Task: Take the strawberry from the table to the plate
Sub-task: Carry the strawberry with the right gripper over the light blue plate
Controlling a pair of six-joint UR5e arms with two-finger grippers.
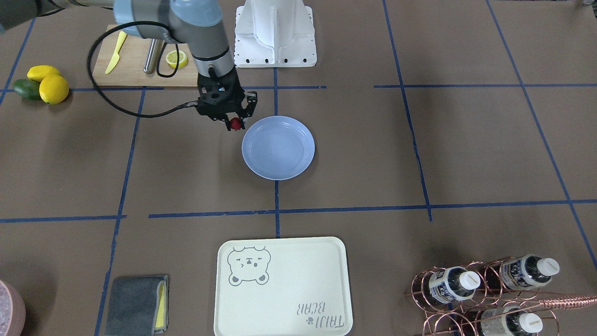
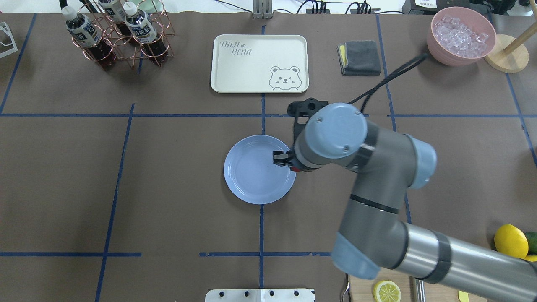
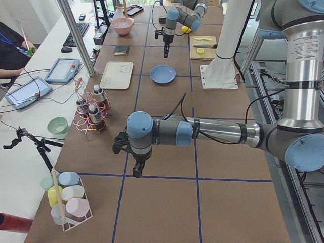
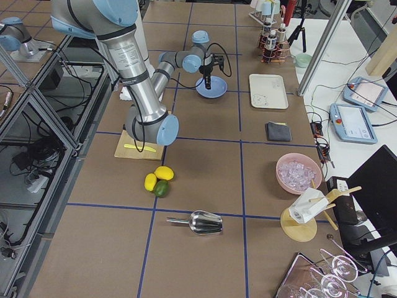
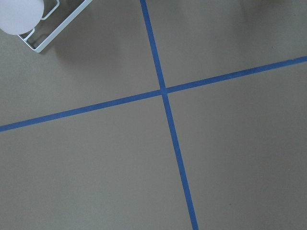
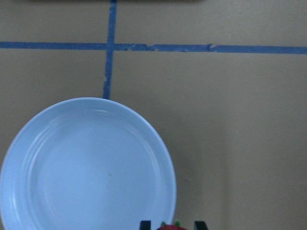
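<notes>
The small red strawberry [image 1: 236,123] with a bit of green sits between the fingers of my right gripper [image 1: 237,124], which is shut on it. It hangs above the table [image 1: 354,154], just beside the rim of the light blue plate [image 1: 278,147]. The overhead view shows the gripper [image 2: 289,163] at the right rim of the plate [image 2: 256,178]. In the right wrist view the strawberry [image 6: 172,226] peeks in at the bottom edge, right of the plate [image 6: 86,167]. My left gripper [image 3: 136,169] hangs far off over bare table; I cannot tell whether it is open or shut.
A cutting board [image 1: 135,70] with a half lemon and a yellow knife lies behind the right arm. Lemons [image 1: 49,81] lie beside it. The bear tray [image 1: 282,287], a grey cloth [image 1: 135,305] and a bottle rack [image 1: 485,289] line the far side.
</notes>
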